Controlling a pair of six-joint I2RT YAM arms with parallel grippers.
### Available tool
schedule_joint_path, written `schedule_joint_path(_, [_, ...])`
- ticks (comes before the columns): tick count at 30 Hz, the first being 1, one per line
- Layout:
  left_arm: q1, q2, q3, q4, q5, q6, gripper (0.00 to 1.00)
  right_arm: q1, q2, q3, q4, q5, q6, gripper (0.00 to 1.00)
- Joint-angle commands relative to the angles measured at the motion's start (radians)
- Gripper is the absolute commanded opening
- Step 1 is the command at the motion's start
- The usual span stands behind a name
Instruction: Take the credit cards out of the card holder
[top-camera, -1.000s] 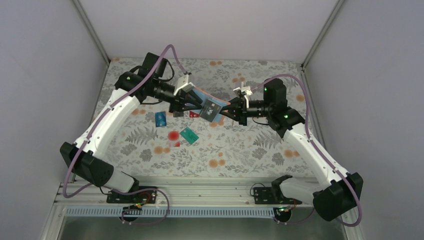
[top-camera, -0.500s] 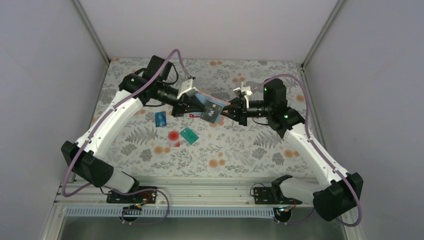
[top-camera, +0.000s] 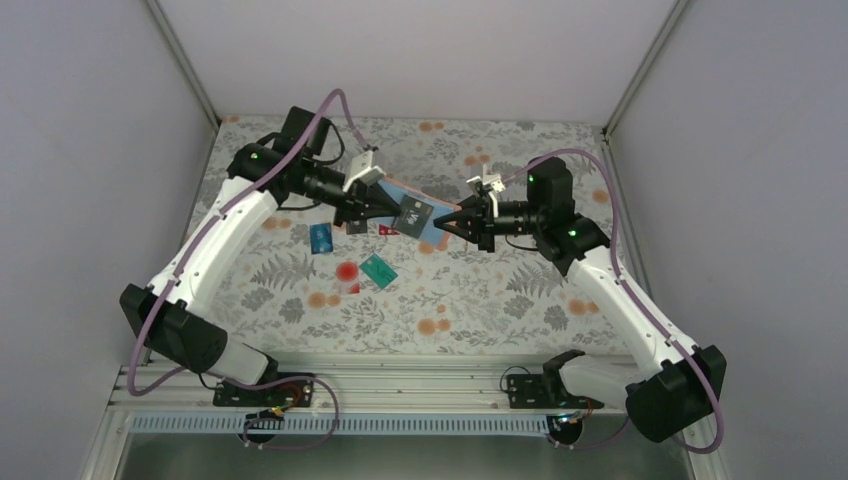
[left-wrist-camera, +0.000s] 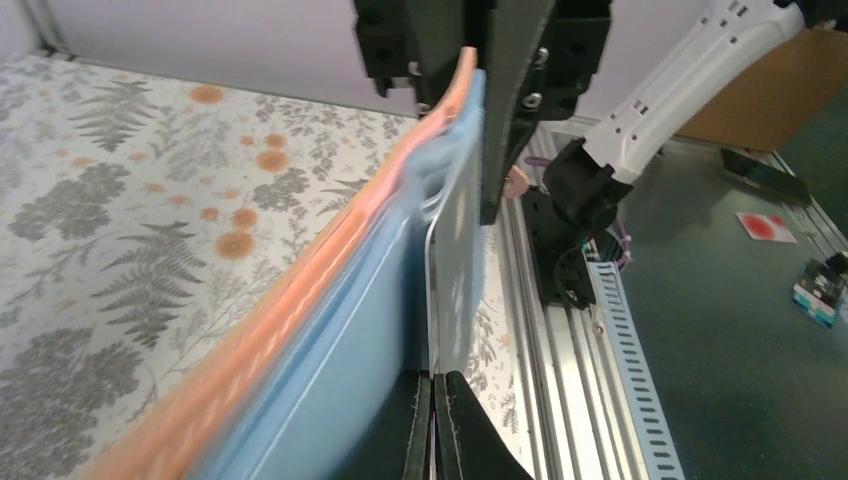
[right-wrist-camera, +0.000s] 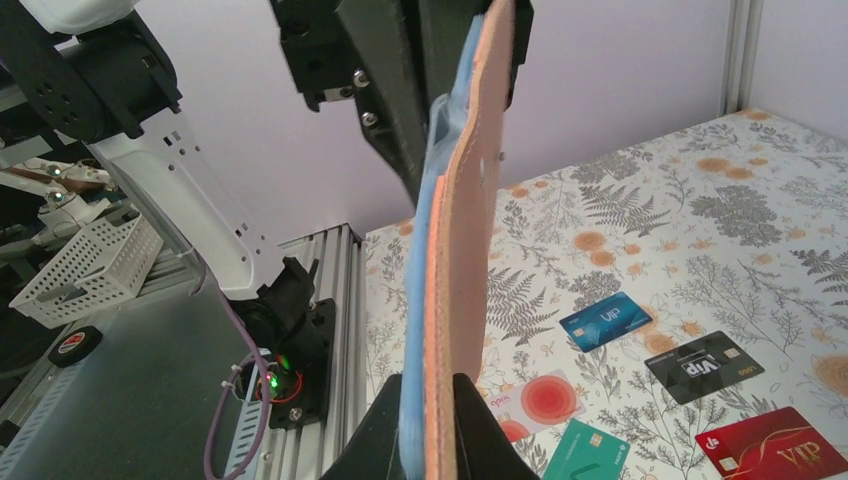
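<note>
The card holder (left-wrist-camera: 340, 320) is blurred and cut off at the left wrist view's bottom edge. The teal card (right-wrist-camera: 585, 452) is clipped in the right wrist view.

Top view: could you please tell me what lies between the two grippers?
In the top view, the blue-and-orange card holder is held aloft there. The right gripper clamps one end, and the left gripper pinches a dark card in it.

A table (top-camera: 480, 300) printed with grey ferns and orange flowers sits between plain pale walls (top-camera: 420, 50). Metal posts (top-camera: 183, 60) mark the back corners; an aluminium rail (top-camera: 420, 385) runs along its near edge.
</note>
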Motion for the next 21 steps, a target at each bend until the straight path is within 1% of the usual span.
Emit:
schedule_joint_path(1, [0.067, -0.033, 0.003, 0.041, 0.069, -0.001, 0.02, -0.008, -0.028, 0.035, -0.006, -0.011, -0.021, 0.04])
schedule_joint_path(13, [0.129, -0.061, -0.011, 0.009, 0.070, 0.040, 0.02, -0.014, -0.033, 0.035, -0.007, -0.003, -0.021, 0.04])
schedule_joint_path(16, [0.104, -0.057, -0.043, 0.010, 0.080, 0.039, 0.02, -0.014, -0.029, 0.036, -0.003, -0.014, -0.018, 0.04])
schedule_joint_path(19, [0.040, -0.049, -0.065, 0.020, 0.034, 0.040, 0.02, -0.014, -0.028, 0.037, -0.004, -0.019, -0.020, 0.04])
schedule_joint_path(20, [0.024, -0.040, -0.061, 0.018, 0.024, 0.034, 0.03, -0.014, -0.030, 0.038, -0.005, -0.018, -0.020, 0.04])
schedule_joint_path(21, [0.019, -0.034, -0.053, 0.018, 0.023, 0.030, 0.13, -0.015, -0.031, 0.036, -0.006, -0.016, -0.019, 0.04])
